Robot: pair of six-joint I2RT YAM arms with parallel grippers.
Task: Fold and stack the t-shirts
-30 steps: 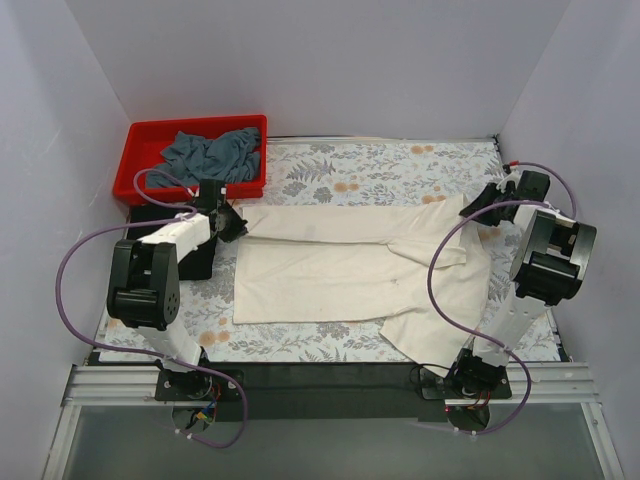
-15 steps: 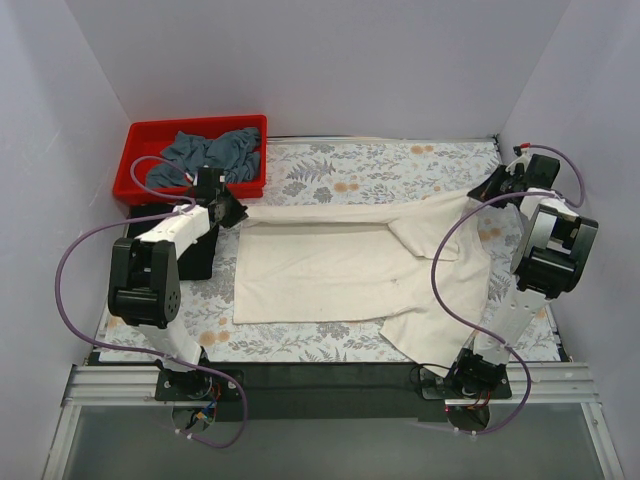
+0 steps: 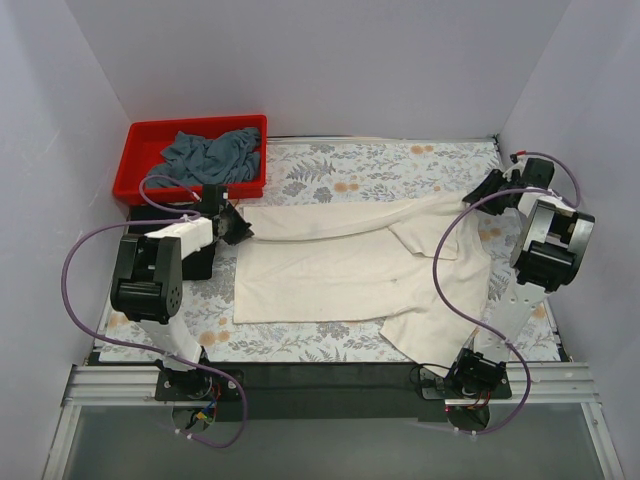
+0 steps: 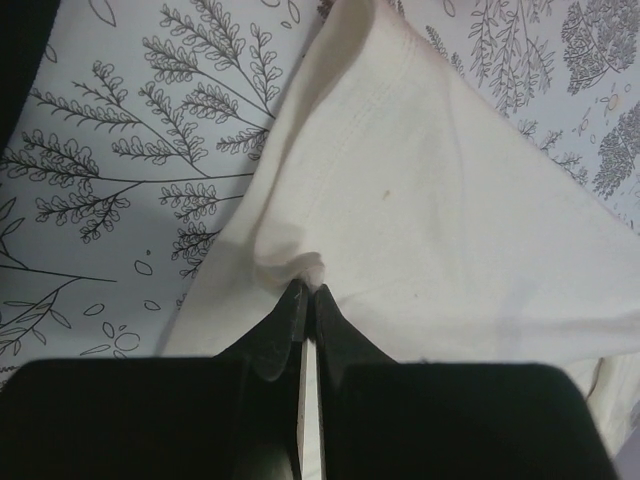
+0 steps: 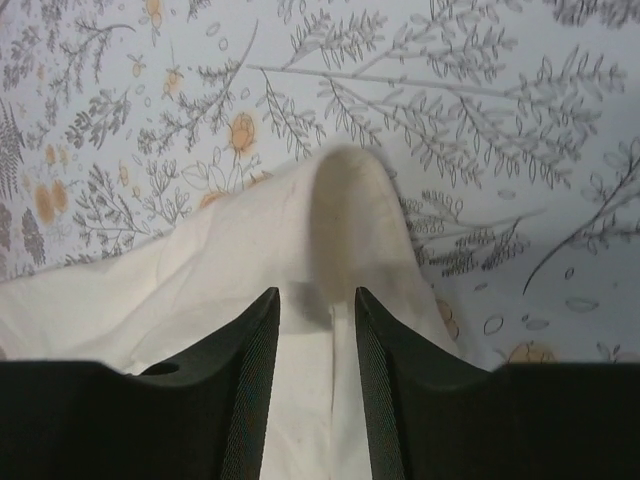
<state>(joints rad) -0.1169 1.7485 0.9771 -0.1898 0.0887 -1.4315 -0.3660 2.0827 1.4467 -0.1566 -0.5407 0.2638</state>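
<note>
The large cream-white t-shirt (image 3: 340,265) lies spread across the floral tablecloth. My left gripper (image 3: 238,228) is at its far left corner and is shut on a pinch of the cloth edge (image 4: 300,265), with the fingertips (image 4: 305,290) closed together. My right gripper (image 3: 483,190) is at the shirt's far right corner. Its jaws stand apart (image 5: 317,295) over a raised fold of the cream cloth (image 5: 345,190). The slate grey-blue shirt (image 3: 212,152) lies crumpled in the red bin. A black shape (image 3: 196,262) lies under my left arm, mostly hidden.
The red bin (image 3: 140,140) stands at the far left corner. White walls close in the table on three sides. The shirt's near right part (image 3: 440,320) hangs toward the front edge. Purple cables loop beside both arms.
The shirt's far edge has been drawn back and stretched between the grippers. The right gripper moved toward the far right corner. The left gripper shifted slightly right with the corner.
</note>
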